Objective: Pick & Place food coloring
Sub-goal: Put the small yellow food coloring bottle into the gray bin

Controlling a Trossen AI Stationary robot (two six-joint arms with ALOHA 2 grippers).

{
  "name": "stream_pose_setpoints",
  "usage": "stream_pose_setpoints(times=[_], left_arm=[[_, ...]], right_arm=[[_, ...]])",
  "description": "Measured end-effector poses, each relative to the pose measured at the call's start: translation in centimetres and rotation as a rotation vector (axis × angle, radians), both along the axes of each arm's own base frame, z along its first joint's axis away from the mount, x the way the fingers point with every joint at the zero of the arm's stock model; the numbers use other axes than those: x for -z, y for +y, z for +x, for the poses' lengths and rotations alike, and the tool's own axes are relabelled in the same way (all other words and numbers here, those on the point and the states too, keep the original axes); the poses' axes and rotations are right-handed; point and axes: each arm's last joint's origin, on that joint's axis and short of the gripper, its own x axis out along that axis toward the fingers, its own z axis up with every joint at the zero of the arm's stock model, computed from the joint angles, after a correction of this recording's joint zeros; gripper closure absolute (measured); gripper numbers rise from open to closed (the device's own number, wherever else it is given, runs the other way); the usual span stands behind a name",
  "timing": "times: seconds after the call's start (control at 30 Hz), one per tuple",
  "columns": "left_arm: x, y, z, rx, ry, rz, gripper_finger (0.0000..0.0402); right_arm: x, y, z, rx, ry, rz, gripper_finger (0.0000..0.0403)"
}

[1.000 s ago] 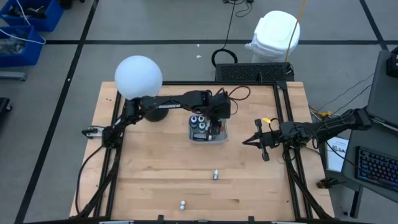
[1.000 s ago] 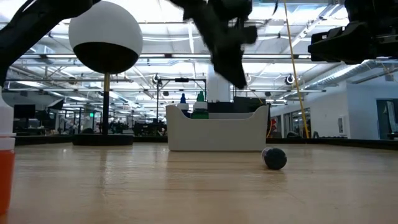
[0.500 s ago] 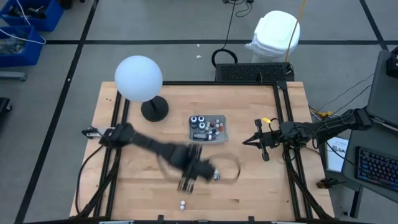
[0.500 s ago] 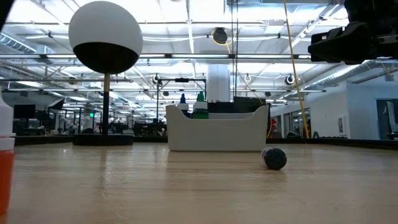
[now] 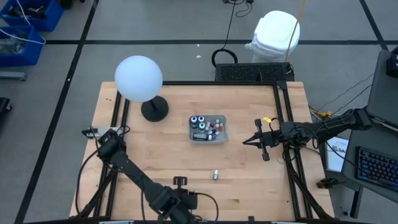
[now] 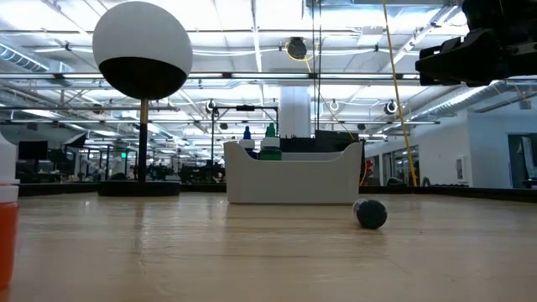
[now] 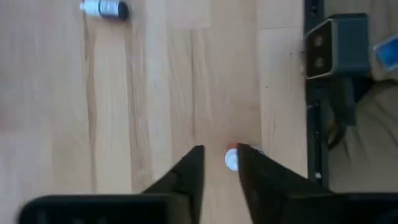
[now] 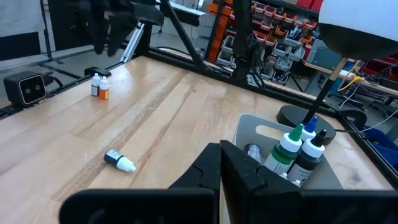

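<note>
Left gripper [image 7: 217, 165] hangs at the table's [image 5: 261, 193] six-o'clock edge, jaws slightly parted well above an upright orange bottle [image 7: 231, 159], no contact. One dark bottle [image 5: 215, 174] lies alone toward five o'clock, bare wood all round it. Clear tray [image 5: 222, 138] at center holds several bottles, count unclear. Right gripper [image 8: 221, 163] waits at three o'clock, jaws closed, empty. One globe lamp [image 5: 138, 78] at eleven o'clock.

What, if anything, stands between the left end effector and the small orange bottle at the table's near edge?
Nothing visible does. The left end effector is well above the orange bottle, which has another small bottle right beside it.
</note>
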Motion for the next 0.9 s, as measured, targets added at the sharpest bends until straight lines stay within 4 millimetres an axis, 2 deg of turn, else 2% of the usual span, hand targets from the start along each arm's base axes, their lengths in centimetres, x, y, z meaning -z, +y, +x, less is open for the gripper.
stream_pose_setpoints(times=[0.07,0.17,0.37,0.63,0.9], left_arm=[[0.9,0.2,-0.1,-0.019,0.026,0.002,0.0272],[2.3,0.7,-0.4,0.043,0.092,0.032,0.0233],[3.1,1.3,-0.4,0.220,0.164,0.051,0.0195],[3.0,1.2,0.3,0.265,0.143,-0.025,0.0206],[2.8,-1.1,-0.6,0.362,0.077,-0.062,0.0232]], right_arm=[[0.0,0.0,0.0,0.000,0.000,0.001,0.0403],[0.0,0.0,0.0,0.000,-0.001,-0.004,0.0403],[0.0,0.0,0.0,0.000,0.001,-0.001,0.0403],[0.0,0.0,0.0,0.000,0.001,0.000,0.0403],[0.1,0.0,0.0,0.003,0.011,0.017,0.0403]])
